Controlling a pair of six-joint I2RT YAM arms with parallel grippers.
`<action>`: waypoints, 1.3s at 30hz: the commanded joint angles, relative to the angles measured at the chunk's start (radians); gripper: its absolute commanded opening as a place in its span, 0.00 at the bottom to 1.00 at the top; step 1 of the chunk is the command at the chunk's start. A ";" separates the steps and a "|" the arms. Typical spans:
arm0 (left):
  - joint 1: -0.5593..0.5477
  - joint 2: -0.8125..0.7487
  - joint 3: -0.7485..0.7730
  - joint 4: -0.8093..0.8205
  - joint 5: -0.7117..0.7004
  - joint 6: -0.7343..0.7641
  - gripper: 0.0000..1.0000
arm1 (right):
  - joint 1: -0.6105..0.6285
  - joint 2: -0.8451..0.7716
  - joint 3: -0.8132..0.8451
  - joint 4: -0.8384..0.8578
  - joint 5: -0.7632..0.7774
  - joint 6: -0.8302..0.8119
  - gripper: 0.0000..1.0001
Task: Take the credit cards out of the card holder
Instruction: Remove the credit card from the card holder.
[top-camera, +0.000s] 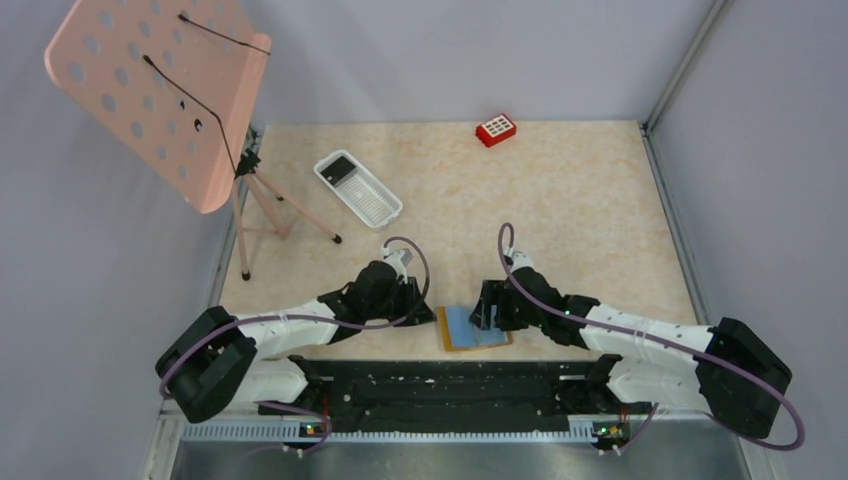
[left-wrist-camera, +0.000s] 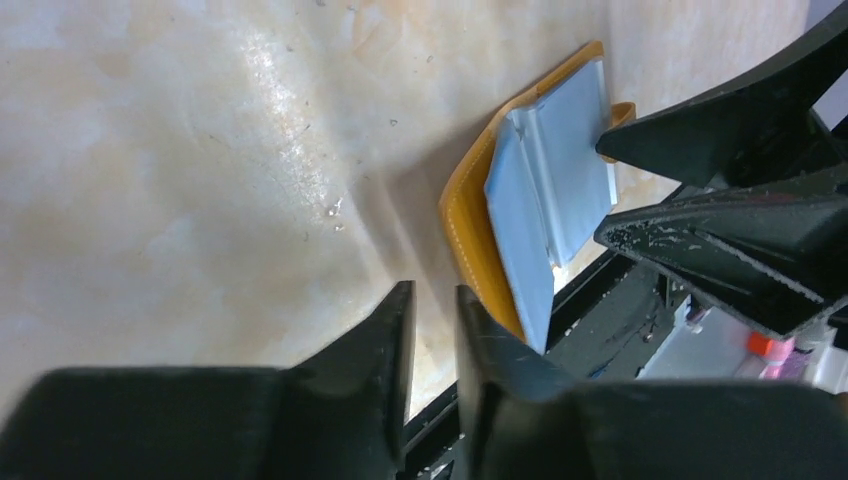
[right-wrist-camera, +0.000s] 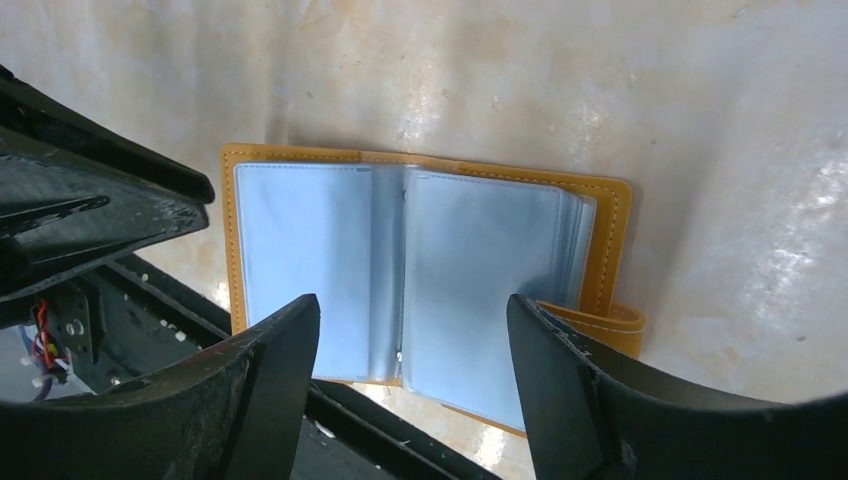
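Lying open under the right pincer (right-wrist-camera: 410, 385), parted astride it, the card holder (right-wrist-camera: 420, 270) is nearer that arm; left pincer (left-wrist-camera: 435, 350) almost closed, empty.

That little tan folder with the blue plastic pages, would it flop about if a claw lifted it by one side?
Probably. The card holder lies open like a book, so its thin clear sleeves would likely fan and sag. The glossy plastic looks slippery to pinch. Lying flat on the table, it seems likelier to slide than tip if pushed.

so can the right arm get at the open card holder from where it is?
Probably yes. The right gripper is open and sits right over the card holder, whose blue sleeves lie spread with nothing covering them. The left gripper is off to the side.
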 joint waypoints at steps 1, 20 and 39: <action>-0.006 -0.053 0.000 0.021 -0.011 -0.016 0.36 | 0.011 -0.044 0.051 -0.074 0.048 -0.022 0.69; -0.072 0.182 0.064 0.265 0.074 -0.049 0.65 | 0.011 -0.074 0.044 -0.067 0.043 -0.020 0.70; -0.106 0.105 0.038 0.209 -0.040 -0.124 0.00 | 0.074 -0.042 0.134 -0.120 0.045 -0.030 0.70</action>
